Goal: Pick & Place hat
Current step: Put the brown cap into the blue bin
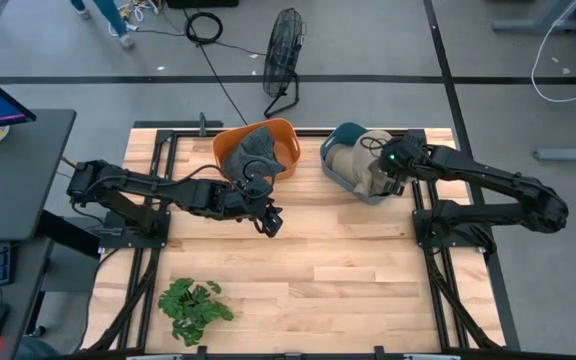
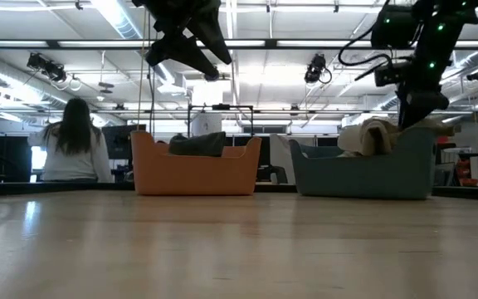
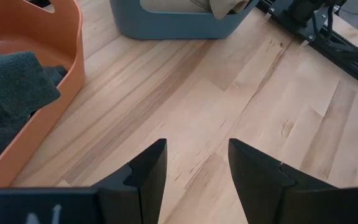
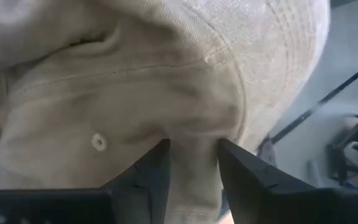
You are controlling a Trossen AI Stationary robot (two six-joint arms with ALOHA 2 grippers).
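Note:
A beige hat (image 1: 360, 160) lies in the blue-grey basket (image 1: 340, 172) near the table's far edge and rises above the basket's rim in the low view (image 2: 370, 135). My right gripper (image 4: 193, 163) reaches down into that basket and is still part open at the beige hat (image 4: 166, 81). A dark grey hat (image 1: 254, 148) rests in the orange basket (image 1: 280, 130) to the left. My left gripper (image 3: 196, 163) is open and hovers over bare table just near of the orange basket, holding nothing. My right gripper has its two fingers apart at the beige hat's cloth (image 4: 194, 140), near a stitched seam of the crown. The fingers come from above, slanting down from the table's right side. The hat still sits in the blue-grey basket.
A green leafy plant (image 1: 194, 305) lies near the table's near left edge. The wide wooden middle of the table (image 1: 348, 270) holds nothing. A fan (image 1: 282, 60) stands on the floor beyond the far edge. A person (image 2: 73, 141) sits in the room behind.

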